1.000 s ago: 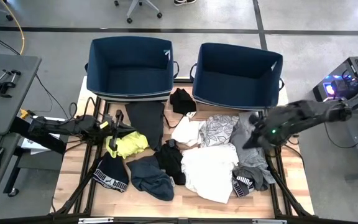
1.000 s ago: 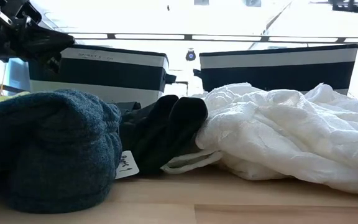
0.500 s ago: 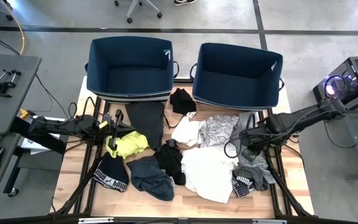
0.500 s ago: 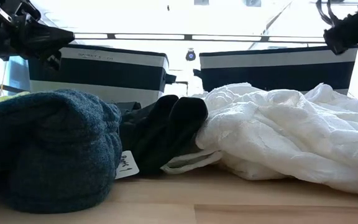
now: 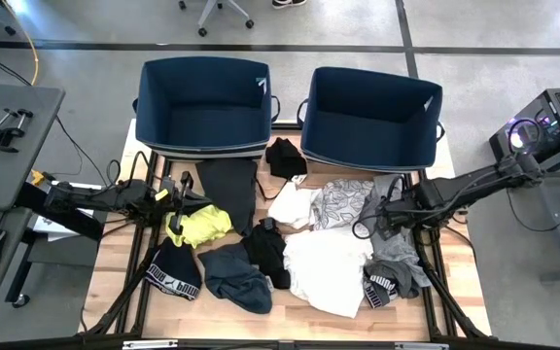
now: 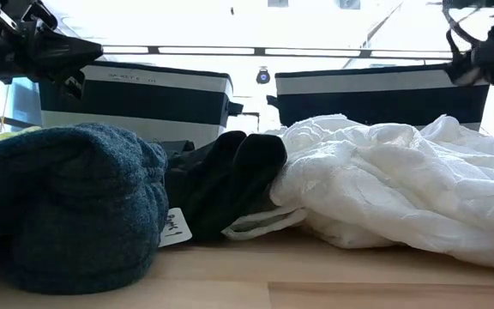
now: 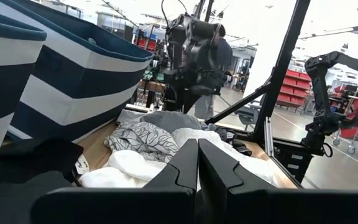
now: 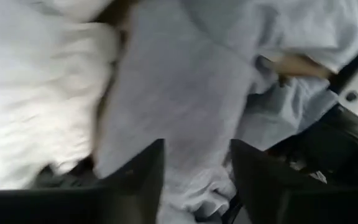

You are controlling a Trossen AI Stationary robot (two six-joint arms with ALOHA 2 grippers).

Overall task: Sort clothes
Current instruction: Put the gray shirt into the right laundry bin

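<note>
My right gripper [image 8: 194, 180] hovers over the grey garment [image 5: 389, 216], jaws parted and holding nothing; my left gripper [image 7: 197, 163] waits shut above the neon yellow garment [image 5: 205, 226].

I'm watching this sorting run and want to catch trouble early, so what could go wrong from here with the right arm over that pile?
The right gripper, fingers apart, hangs over the grey garment, which lies against the white garment; a grab may lift both. The garments overlap, so pulling one could drag neighbours toward the table edge. The left gripper waits shut near the neon yellow garment.
</note>
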